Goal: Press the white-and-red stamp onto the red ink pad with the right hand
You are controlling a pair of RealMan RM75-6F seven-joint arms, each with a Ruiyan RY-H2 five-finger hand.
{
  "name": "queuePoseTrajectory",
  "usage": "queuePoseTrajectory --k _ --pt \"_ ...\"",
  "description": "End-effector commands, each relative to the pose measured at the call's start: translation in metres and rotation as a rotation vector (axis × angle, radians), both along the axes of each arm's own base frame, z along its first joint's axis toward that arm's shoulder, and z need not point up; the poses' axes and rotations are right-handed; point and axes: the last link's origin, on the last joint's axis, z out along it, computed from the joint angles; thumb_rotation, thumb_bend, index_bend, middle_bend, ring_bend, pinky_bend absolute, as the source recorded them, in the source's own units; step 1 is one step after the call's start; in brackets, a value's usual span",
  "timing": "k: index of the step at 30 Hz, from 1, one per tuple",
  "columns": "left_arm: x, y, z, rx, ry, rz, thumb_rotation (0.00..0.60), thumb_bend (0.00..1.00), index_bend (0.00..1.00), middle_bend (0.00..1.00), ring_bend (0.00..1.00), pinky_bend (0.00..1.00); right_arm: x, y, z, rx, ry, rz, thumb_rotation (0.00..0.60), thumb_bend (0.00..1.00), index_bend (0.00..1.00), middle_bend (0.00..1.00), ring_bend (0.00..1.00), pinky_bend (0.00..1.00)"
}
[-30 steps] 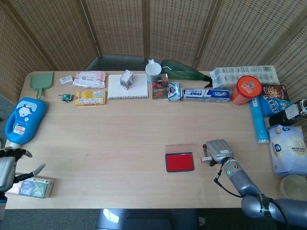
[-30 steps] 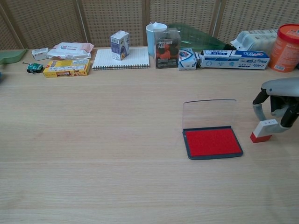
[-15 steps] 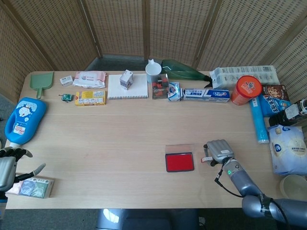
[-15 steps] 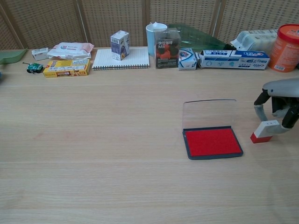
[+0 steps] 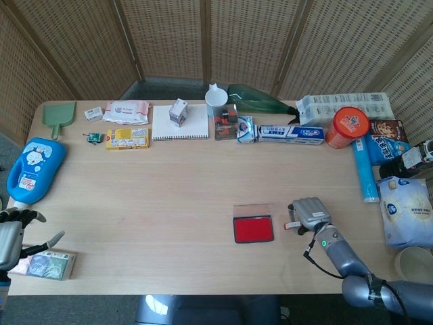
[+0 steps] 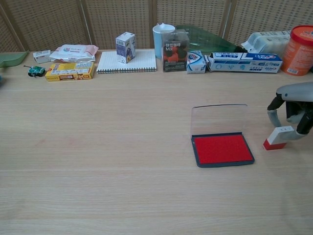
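Observation:
The red ink pad point(image 6: 222, 149) lies open on the table with its clear lid point(image 6: 218, 119) raised behind it; the head view shows the ink pad point(image 5: 253, 229) near the front middle. Just to its right the white-and-red stamp point(image 6: 278, 138) stands tilted, its red end on the tabletop. My right hand point(image 6: 293, 105) hangs over the stamp and grips its white upper part between fingers on either side. In the head view my right hand point(image 5: 310, 213) hides most of the stamp point(image 5: 290, 225). At the front left edge my left hand point(image 5: 9, 237) rests with its fingers apart, holding nothing.
Along the back edge stand a notebook point(image 6: 126, 62) with a small carton, a white cup point(image 6: 163, 34), boxes point(image 6: 244, 62) and an orange can point(image 6: 301, 43). Snack bags point(image 5: 408, 210) crowd the right edge. A blue bottle point(image 5: 32, 168) and a packet point(image 5: 47, 264) lie at the left.
My right hand and the stamp have drifted very slightly to the right. The ink pad and the left hand stay where they were.

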Motion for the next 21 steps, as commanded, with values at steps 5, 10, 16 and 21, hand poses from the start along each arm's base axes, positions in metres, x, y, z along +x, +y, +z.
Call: queuePoseTrajectory --k 5,10,16,21 --pt "0.0005 -0.0003 0.0007 0.002 0.001 -0.002 0.186 0.12 0.43 0.40 0.31 0.18 -0.0007 0.0004 0.0011 0.000 0.003 -0.001 0.548 0.33 0.57 1.00 1.00 1.00" --pt "0.0005 -0.0004 0.0009 0.002 0.001 -0.002 0.186 0.12 0.43 0.40 0.31 0.18 -0.0010 0.0004 0.0013 0.002 0.006 -0.002 0.537 0.32 0.55 1.00 1.00 1.00" --pt "0.0005 -0.0005 0.0009 0.001 0.001 -0.002 0.184 0.12 0.43 0.40 0.31 0.18 -0.0009 0.0010 0.0020 0.004 0.007 -0.002 0.527 0.31 0.53 1.00 1.00 1.00" --pt "0.0006 0.0000 0.0007 0.001 0.001 -0.003 0.187 0.12 0.43 0.40 0.31 0.18 0.0005 0.0007 0.0029 -0.001 0.007 0.003 0.518 0.31 0.50 1.00 1.00 1.00"
